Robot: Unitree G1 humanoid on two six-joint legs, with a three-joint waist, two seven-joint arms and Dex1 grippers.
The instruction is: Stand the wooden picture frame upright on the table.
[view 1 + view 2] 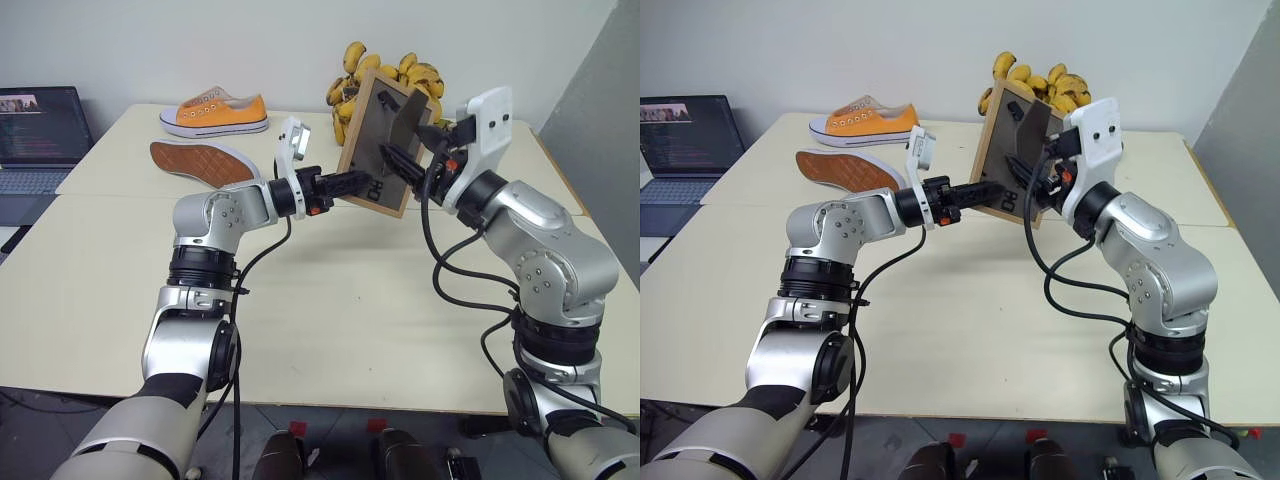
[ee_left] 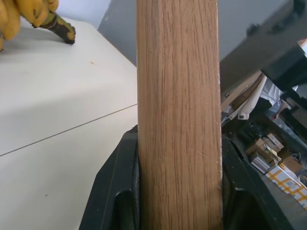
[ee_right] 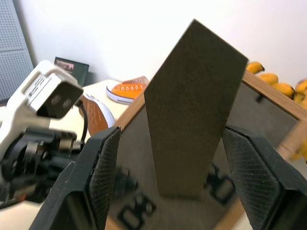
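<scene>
From the head camera I see the small light-wood picture frame (image 1: 378,142) held above the pale cream table (image 1: 340,300), back toward me. The left wrist view shows my left gripper (image 2: 178,191) clamped on its edge. My right gripper (image 3: 172,187) straddles the dark prop leg (image 3: 194,110), unclenched; I'd swing it out fully before lowering.

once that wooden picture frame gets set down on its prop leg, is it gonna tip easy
Probably somewhat tippy: the wooden picture frame is thin and flat, and its single prop leg looks narrow. It seems rigid, since the left gripper holds it by one edge without sag. The smooth table might let it slide.
</scene>
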